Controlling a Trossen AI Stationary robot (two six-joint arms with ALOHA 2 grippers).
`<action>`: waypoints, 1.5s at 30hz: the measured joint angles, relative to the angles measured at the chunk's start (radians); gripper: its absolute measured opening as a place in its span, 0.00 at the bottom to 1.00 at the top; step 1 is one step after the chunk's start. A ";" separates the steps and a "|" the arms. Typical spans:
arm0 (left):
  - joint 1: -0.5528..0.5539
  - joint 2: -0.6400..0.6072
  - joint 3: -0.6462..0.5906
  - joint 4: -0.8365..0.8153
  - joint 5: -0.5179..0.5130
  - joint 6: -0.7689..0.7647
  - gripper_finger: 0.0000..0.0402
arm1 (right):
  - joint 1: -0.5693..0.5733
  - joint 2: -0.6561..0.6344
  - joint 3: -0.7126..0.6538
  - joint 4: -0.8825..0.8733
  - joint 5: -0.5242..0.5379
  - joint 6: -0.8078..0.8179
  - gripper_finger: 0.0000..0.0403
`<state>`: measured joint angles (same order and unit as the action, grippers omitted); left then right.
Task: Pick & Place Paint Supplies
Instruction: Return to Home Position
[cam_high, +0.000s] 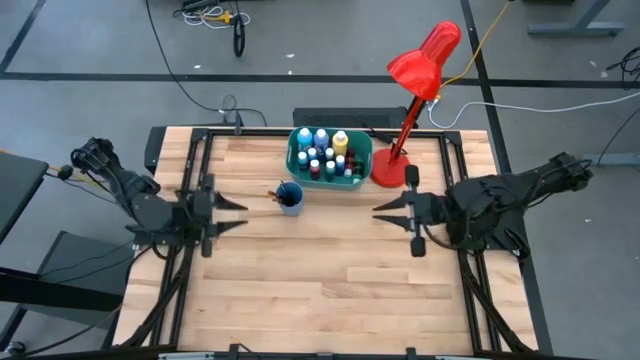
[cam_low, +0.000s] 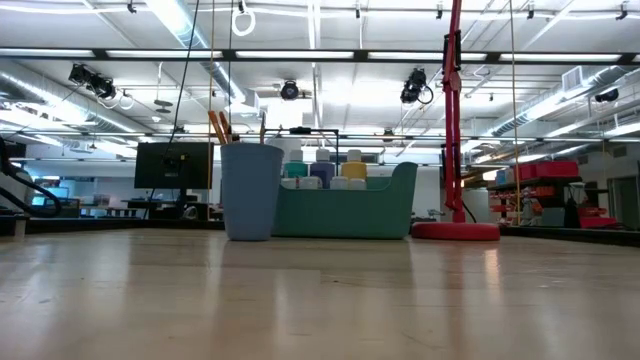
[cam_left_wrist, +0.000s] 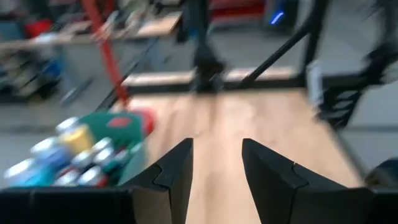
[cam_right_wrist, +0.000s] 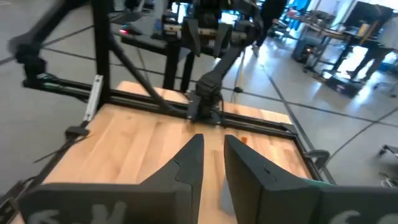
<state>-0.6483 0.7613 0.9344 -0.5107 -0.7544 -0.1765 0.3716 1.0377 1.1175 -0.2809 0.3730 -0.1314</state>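
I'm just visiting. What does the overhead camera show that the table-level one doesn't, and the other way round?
Only the high view: both arms at the sides of the table, with the left gripper and right gripper open and empty, and the head of the red lamp. Only the low view: the room behind, with ceiling lights and a dark monitor; no arm shows there. Both: the blue cup holding paintbrushes, the teal tub of paint bottles, and the lamp's base.
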 joint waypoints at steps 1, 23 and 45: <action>0.000 -0.030 -0.063 0.097 0.028 0.039 0.37 | 0.010 -0.011 0.000 -0.014 0.000 0.000 0.16; 0.579 -0.266 -0.580 0.743 0.667 0.264 0.36 | 0.131 -0.226 -0.127 -0.160 0.003 0.092 0.16; 0.604 -0.654 -0.583 0.382 0.700 0.317 0.36 | 0.131 -0.803 -0.675 0.080 0.020 0.042 0.16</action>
<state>-0.0444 0.1074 0.3509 -0.1285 -0.0548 0.1401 0.5022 0.2344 0.4428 -0.2008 0.3935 -0.0890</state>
